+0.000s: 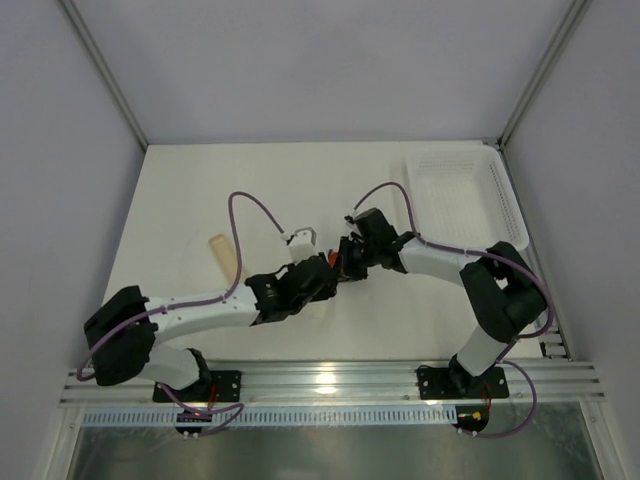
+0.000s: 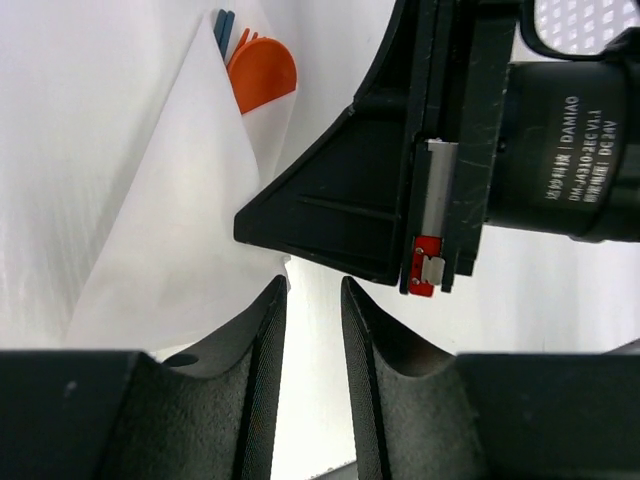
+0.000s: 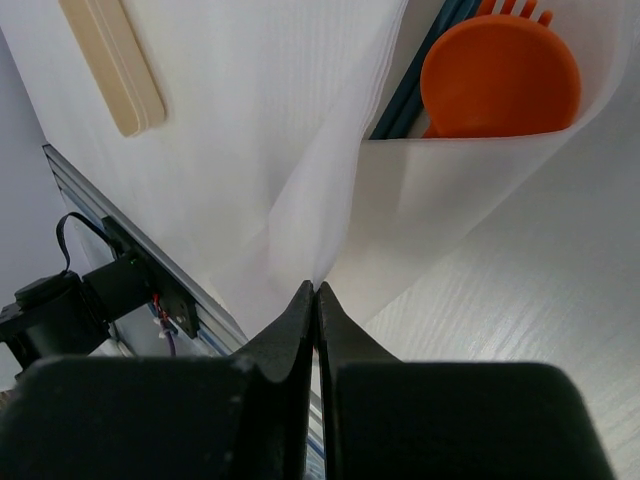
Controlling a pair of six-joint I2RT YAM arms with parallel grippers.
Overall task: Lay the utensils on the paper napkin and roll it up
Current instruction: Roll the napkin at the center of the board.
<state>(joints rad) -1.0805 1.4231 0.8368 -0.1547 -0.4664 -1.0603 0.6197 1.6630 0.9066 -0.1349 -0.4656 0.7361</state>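
White tabletop [image 1: 200, 190]: overhead hides what wrist views show, right gripper [image 3: 315, 290] pinching napkin [image 3: 460, 190], left gripper [image 2: 313, 290] parted.

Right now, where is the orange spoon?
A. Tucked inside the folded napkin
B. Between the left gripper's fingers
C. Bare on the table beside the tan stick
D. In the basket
A: in the right wrist view the spoon sits inside the napkin, whose fold wraps around it, with only its bowl showing at the open end.
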